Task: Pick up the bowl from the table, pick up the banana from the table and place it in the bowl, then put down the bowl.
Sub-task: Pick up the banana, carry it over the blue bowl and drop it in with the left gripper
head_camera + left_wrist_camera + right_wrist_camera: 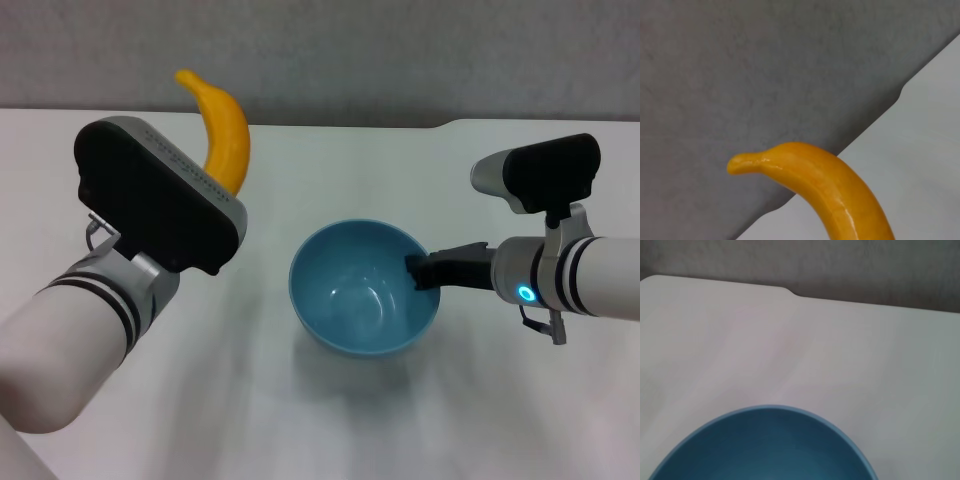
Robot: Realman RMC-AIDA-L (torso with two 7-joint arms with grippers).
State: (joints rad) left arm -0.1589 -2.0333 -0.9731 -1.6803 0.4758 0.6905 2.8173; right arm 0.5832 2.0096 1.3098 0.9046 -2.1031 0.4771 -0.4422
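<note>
Head view only: right gripper (420,272) pinching bowl (364,287) rim. Bowl holding nothing. Banana (222,130) upright behind left gripper (215,215); finger state unclear.

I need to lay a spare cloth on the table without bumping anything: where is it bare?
Bare table lies nearer than the bowl, between the two arms, and beyond the bowl toward the notched far edge. It is crowded at the bowl's right rim, gripped by the right gripper, and around the left gripper with the banana.
</note>
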